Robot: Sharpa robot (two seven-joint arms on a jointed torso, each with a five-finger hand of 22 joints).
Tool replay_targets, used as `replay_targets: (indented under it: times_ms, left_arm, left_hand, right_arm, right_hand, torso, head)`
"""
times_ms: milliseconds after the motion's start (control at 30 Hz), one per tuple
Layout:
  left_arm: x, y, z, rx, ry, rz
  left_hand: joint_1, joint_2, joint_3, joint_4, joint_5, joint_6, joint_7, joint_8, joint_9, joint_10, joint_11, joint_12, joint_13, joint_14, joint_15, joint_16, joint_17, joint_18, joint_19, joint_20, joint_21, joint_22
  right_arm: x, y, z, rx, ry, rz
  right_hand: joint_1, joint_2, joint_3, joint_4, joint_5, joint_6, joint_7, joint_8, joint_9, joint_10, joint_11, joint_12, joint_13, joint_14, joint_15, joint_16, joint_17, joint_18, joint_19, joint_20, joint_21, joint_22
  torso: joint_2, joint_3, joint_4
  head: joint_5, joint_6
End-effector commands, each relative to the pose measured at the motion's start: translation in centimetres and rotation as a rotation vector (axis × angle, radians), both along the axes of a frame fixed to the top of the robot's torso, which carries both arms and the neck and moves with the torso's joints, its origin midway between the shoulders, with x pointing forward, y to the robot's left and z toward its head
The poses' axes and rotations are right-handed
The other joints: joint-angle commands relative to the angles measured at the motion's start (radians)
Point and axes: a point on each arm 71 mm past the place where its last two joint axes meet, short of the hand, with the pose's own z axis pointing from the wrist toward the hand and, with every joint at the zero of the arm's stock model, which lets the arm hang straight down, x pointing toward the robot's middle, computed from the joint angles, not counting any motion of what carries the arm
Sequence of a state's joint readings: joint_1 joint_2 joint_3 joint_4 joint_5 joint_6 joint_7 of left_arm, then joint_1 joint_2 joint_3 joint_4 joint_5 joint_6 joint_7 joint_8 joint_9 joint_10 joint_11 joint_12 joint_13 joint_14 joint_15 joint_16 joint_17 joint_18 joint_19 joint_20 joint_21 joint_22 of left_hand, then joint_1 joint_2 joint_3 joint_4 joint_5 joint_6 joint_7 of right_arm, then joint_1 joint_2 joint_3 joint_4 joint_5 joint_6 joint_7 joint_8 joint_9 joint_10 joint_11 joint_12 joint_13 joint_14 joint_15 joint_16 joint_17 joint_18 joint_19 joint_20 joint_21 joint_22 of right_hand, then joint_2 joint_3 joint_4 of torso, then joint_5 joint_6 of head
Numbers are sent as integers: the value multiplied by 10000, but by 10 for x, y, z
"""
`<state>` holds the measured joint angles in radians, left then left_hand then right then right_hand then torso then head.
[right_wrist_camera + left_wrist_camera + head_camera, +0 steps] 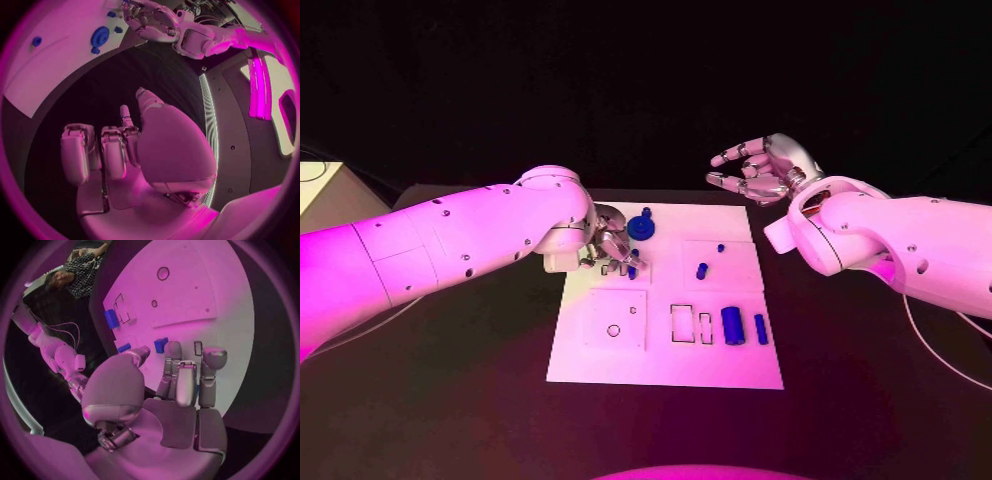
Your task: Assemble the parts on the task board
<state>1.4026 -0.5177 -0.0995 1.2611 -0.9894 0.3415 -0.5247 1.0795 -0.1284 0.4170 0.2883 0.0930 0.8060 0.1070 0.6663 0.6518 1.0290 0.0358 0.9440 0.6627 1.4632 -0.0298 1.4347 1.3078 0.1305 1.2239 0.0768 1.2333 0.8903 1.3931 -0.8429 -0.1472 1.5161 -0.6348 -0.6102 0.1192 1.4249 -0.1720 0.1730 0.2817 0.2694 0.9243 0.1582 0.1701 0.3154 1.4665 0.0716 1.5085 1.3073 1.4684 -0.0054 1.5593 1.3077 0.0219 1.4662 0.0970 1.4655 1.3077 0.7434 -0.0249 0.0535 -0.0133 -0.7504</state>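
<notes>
Blue peg (630, 271) sits under my left hand's (607, 245) curled fingertips, grip unclear; right hand (759, 170) open; it may slip and roll

- The task board (668, 365) is laid on the table (444, 400), between the two hands.
- The left hand (606, 243) is positioned over the board's far left part; a small part (632, 270) is found just beside its fingertips (626, 262).
- A round part (642, 227) is located just beyond those fingers.
- A cylinder part (731, 325) is placed well nearer, to their right.
- The right hand (764, 170) is raised beyond the board's far right corner, apart from it.
</notes>
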Motion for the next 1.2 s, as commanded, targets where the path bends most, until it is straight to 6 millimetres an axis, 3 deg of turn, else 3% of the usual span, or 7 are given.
replay_targets:
  times_ms: [33, 367, 700, 900, 1200]
  left_arm:
    - [-2, -3, -2, 24, 320, -194]
    - [0, -1, -5, 86, 446, -170]
    - [0, -2, -7, 62, 523, -126]
    - [1, -2, -7, -64, 549, -72]
    - [1, -3, -8, -220, 594, -24]
  left_hand:
    - [138, 20, 83, -21, 30, -62, 11, 42, 25, -76, 8, 52, 13, -20, 52, 18, 292, -2, -48, 19, -11, 5]
    - [247, 39, 171, -31, 31, -64, 3, 59, 89, -91, 1, 73, 19, -15, 49, 34, 314, -6, -42, 22, 11, 38]
    - [380, 91, 304, -37, 33, -59, -13, 83, 171, -93, -13, 103, 25, 8, 39, 71, 369, -13, -26, 22, 48, 88]
    - [911, 244, 969, -203, -1, -119, -58, 86, 377, -144, -57, 125, 10, 1, 1, 83, 380, -13, -44, -4, 89, 122]
    - [1141, 221, 1473, -362, -15, -127, -78, 92, 528, -139, -76, 139, -10, 10, -13, 100, 407, -22, -40, -10, 128, 171]
  right_arm:
    - [0, 1, 0, -112, 8, 123]
    - [0, 2, 0, -126, 35, 159]
    - [0, 3, 0, -132, 66, 203]
    - [0, 3, -1, -139, 89, 220]
    - [1, 4, -2, -156, 146, 258]
  right_hand:
    - [-86, -25, 15, 44, 62, -36, 16, 24, -12, 447, 37, -46, 2090, 943, 41, -42, 2317, 91, 550, 23, -56, 1662]
    - [-86, -25, 15, 44, 62, -36, 16, 24, -12, 447, 37, -46, 2090, 943, 41, -42, 2317, 91, 550, 23, -56, 1662]
    - [-96, -9, 39, 36, 75, -42, 18, 27, -13, 447, 38, -47, 2090, 942, 43, -45, 2311, 90, 550, 25, -58, 1663]
    - [-96, -9, 39, 36, 75, -42, 18, 27, -13, 447, 38, -47, 2090, 942, 43, -45, 2311, 90, 550, 25, -58, 1663]
    - [-96, -9, 39, 36, 75, -42, 18, 27, -13, 447, 38, -47, 2090, 942, 43, -45, 2311, 90, 550, 25, -58, 1663]
  torso:
    - [3, 0, -9]
    - [1, -4, 13]
    - [2, 0, -7]
    - [-6, -1, 6]
    - [-8, 7, 8]
  head:
    - [-4, -22]
    - [-37, -84]
    - [-46, -136]
    - [-53, -156]
    - [-32, -175]
